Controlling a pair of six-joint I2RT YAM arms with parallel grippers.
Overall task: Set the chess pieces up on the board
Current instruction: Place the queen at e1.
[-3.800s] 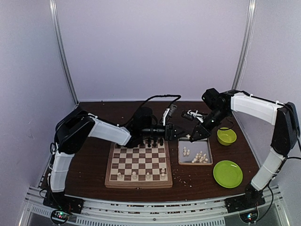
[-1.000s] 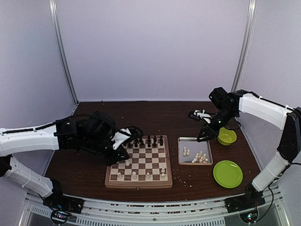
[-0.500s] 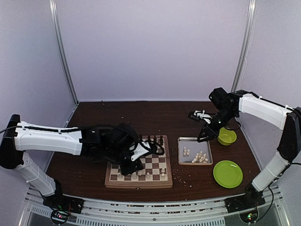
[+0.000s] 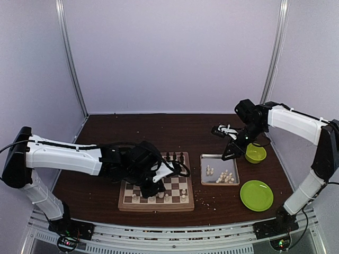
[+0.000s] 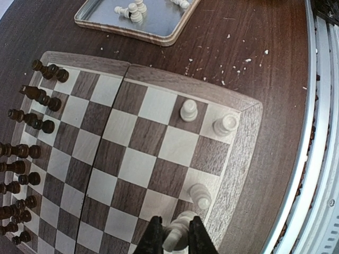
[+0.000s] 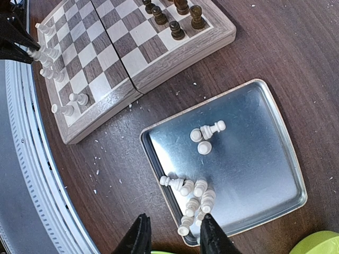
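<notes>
The board lies front centre, also in the left wrist view and the right wrist view. My left gripper is low over its near row, shut on a cream chess piece held upright between the fingers. Four more cream pieces stand along that near edge. My right gripper hangs open and empty above the tray's far right side, also seen in its wrist view. Several cream pieces lie in the metal tray.
Dark pieces fill the board's far rows, also in the left wrist view. The tray sits right of the board. A green bowl and a green plate are further right. Pale crumbs dot the table.
My left arm has swung from the board's far edge across to its near row and edged left. My right gripper has drawn back a little from the tray.
</notes>
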